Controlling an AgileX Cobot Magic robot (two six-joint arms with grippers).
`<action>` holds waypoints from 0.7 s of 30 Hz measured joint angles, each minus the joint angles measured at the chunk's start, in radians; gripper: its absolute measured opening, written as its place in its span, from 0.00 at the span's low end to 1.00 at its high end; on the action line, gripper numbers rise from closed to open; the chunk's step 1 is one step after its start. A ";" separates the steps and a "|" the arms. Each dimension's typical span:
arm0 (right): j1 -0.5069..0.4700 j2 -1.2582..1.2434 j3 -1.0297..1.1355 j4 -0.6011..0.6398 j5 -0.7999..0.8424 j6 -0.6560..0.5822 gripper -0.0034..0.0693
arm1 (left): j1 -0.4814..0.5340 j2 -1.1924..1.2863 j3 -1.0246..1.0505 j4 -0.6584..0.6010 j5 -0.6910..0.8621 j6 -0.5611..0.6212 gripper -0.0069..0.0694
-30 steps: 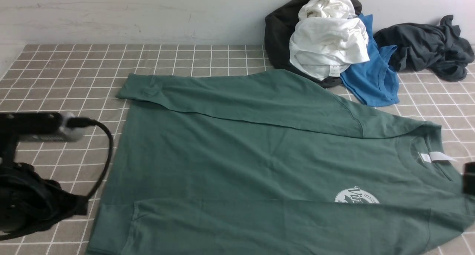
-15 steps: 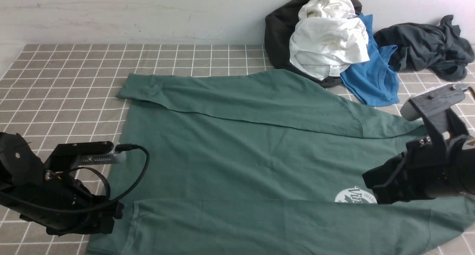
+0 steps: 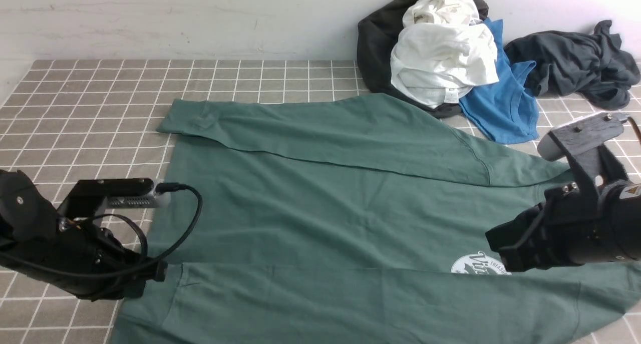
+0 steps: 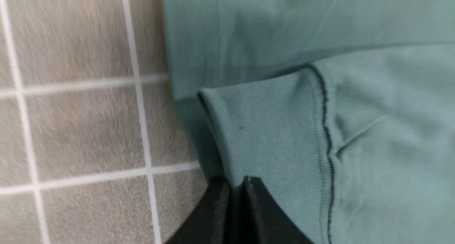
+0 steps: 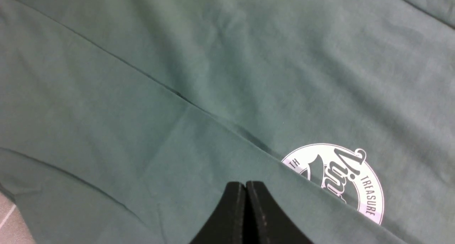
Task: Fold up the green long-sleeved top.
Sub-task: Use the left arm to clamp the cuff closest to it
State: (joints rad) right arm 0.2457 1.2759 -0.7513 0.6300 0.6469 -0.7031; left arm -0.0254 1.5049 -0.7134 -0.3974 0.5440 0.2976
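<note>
Top [image 3: 320, 204] dk forest green w/ round wht logo [image 3: 468, 266]; table cover [image 3: 100, 83] taupe w/ wht grid; tee [image 3: 440, 58] wht; shirt [image 3: 506, 108] brt blue; rear garment [image 3: 375, 43] blk; far-right garment [image 3: 576, 63] charcoal.

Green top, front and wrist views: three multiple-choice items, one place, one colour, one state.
1. The round white logo on the green top sits: A) beside the right gripper; B) on the far sleeve; C) off the table.
2. The shirt beside the white garment is: A) red; B) blue; C) yellow.
3. The left gripper is: A) wide open; B) shut on the ribbed cuff; C) out of view.
1A, logo shows next to that gripper's tips; 2B, plainly blue; 3B, the cuff edge is pinched in its closed jaws.
</note>
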 joint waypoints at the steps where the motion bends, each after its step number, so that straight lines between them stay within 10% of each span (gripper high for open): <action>1: 0.000 0.000 0.000 0.000 0.000 -0.004 0.03 | 0.000 -0.009 -0.022 0.000 0.037 0.000 0.11; 11: 0.000 0.000 0.000 0.001 0.000 -0.010 0.03 | 0.000 0.048 -0.071 0.045 0.192 -0.001 0.14; 21: 0.000 0.000 0.000 0.004 0.000 -0.011 0.03 | 0.000 0.087 -0.134 0.057 0.211 -0.029 0.41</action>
State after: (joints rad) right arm 0.2457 1.2759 -0.7513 0.6337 0.6469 -0.7141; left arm -0.0254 1.5915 -0.8477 -0.3401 0.7553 0.2681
